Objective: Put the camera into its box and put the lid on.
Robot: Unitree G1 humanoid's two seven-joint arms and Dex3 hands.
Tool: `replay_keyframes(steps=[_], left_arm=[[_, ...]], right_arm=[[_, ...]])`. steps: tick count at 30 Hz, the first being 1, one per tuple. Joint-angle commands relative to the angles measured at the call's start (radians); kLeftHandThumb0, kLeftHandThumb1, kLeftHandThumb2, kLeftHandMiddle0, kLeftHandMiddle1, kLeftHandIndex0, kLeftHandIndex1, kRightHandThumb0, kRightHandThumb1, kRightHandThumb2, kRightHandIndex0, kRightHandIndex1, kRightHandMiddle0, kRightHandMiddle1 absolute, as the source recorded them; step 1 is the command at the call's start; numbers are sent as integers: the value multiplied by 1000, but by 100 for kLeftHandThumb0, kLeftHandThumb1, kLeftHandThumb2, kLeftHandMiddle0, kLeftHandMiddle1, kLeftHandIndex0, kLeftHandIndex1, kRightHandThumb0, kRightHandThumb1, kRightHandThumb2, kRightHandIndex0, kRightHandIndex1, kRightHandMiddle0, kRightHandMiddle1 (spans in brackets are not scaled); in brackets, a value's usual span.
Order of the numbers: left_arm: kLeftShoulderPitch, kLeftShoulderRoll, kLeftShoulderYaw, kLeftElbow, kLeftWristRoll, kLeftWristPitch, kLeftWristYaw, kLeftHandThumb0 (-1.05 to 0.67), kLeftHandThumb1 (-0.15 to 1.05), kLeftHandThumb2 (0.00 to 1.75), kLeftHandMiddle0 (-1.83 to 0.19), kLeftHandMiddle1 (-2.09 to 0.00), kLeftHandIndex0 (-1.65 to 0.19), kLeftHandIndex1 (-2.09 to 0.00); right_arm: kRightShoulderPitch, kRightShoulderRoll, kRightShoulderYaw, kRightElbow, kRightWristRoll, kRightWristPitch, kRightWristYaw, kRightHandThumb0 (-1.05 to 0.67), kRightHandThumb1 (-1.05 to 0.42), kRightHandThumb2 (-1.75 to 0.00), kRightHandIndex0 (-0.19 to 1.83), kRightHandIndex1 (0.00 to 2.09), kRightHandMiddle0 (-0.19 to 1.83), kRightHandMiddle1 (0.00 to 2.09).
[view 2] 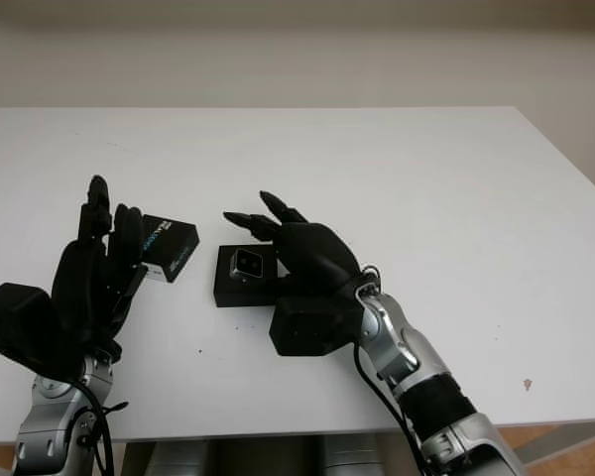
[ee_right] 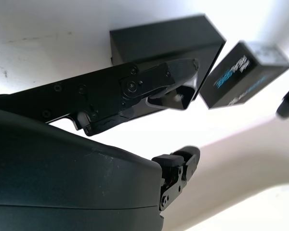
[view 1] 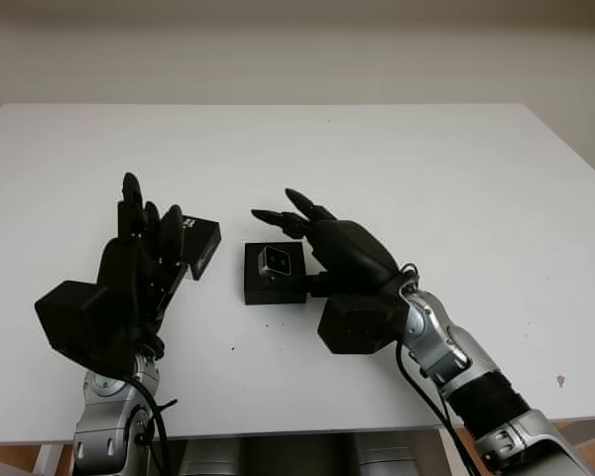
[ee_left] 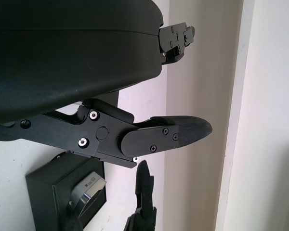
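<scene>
A small silver-faced camera [view 1: 275, 261] sits on top of its black box [view 1: 274, 289] near the middle of the white table. The black lid [view 1: 203, 243] with blue lettering lies just left of the box, tilted. My right hand [view 1: 283, 210] is open at the box's right side, its fingers reaching over the far right corner without holding anything. My left hand [view 1: 147, 210] is open and raised, palm toward the lid, just left of it and partly covering it. In the right wrist view, the box [ee_right: 164, 41] and the lid [ee_right: 245, 72] lie beyond a finger [ee_right: 149, 84].
The white table [view 1: 456, 178] stretches wide behind and to the right of the hands. Its front edge [view 1: 278, 426] runs close under both forearms. A small dark speck [view 1: 561, 380] marks the table at the front right.
</scene>
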Motion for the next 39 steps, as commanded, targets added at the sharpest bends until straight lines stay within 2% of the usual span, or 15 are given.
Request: replay_keyframes(steps=[1,4,7,25,31,39], left_arm=[[0,-5,-2,-13,2,-9,2,-57,105,50,14,-6,16,-6],[-1,-3,-2,-11,3,-11,0,-57,105,51,14,-6,16,-6],[0,-3,-1,-14,1,-9,0,-57,105,51,15,-5,16,-6],[6,-5,-2,-20,4,-4,6,-58,105,50,14,-5,16,-6],[4,-2,-3,-17,5,-9,2,-57,105,51,14,-5,16,-5],[5,-3,-5,-20,8,-2,4,-58,105,51,14,-5,16,-5]], right_arm=[[-3,5,-8,24,-16,-7,-38,-58,-95,-5,27,13,34,43],[-12,8,-3,45,-32,8,-59,-61,-94,-5,32,11,27,63],[-16,8,2,55,-46,22,-59,-64,-93,-5,32,10,24,71],[-11,16,25,74,-90,45,-81,-65,-93,-5,35,9,29,79],[-8,20,41,82,-116,32,-123,-63,-93,-5,39,9,26,101],[-14,11,89,116,-228,17,-276,-62,-94,-6,48,14,32,117]])
